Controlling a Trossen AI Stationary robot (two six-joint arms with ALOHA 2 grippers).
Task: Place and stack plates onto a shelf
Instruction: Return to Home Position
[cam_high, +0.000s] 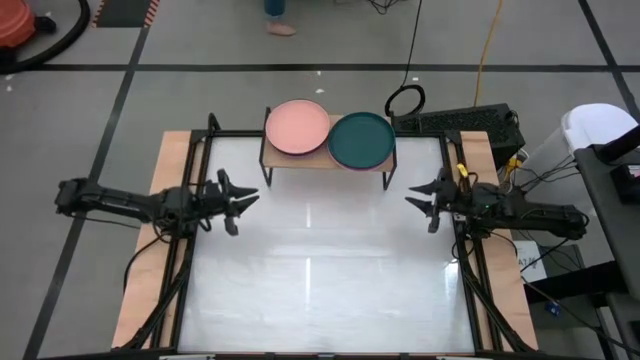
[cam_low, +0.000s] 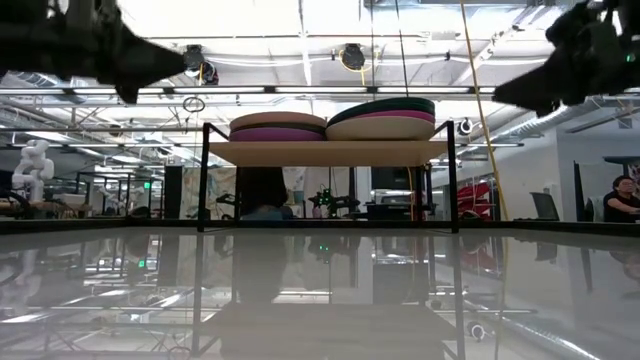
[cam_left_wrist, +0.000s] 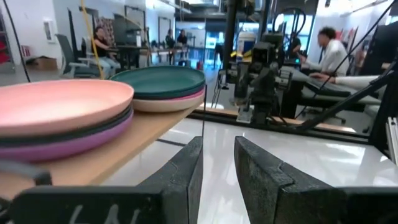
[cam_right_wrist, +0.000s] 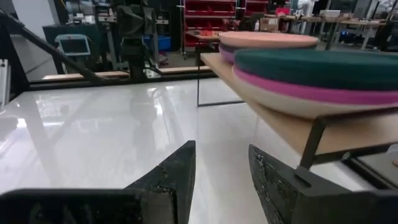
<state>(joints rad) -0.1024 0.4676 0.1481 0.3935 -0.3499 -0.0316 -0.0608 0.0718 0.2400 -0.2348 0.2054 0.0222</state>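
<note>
The shelf (cam_high: 300, 160) stands on thin black legs at the table's far middle. Two plate stacks rest on its wooden top. The left stack (cam_high: 297, 127) has a salmon pink plate over charcoal and purple ones (cam_left_wrist: 59, 115). The right stack (cam_high: 361, 140) has a dark teal plate over magenta and beige ones (cam_right_wrist: 317, 78). My left gripper (cam_high: 242, 200) hovers open and empty above the table, left of the shelf and nearer than it. My right gripper (cam_high: 415, 198) hovers open and empty, right of the shelf and nearer than it. Each wrist view shows a gap between its fingers (cam_left_wrist: 219, 142) (cam_right_wrist: 221, 147).
The glossy white table (cam_high: 320, 280) spreads bare between and in front of the arms, with wooden strips along its left and right sides. Cables and a large black panel lie beyond the far right corner. People sit at desks in the room behind (cam_left_wrist: 329, 50).
</note>
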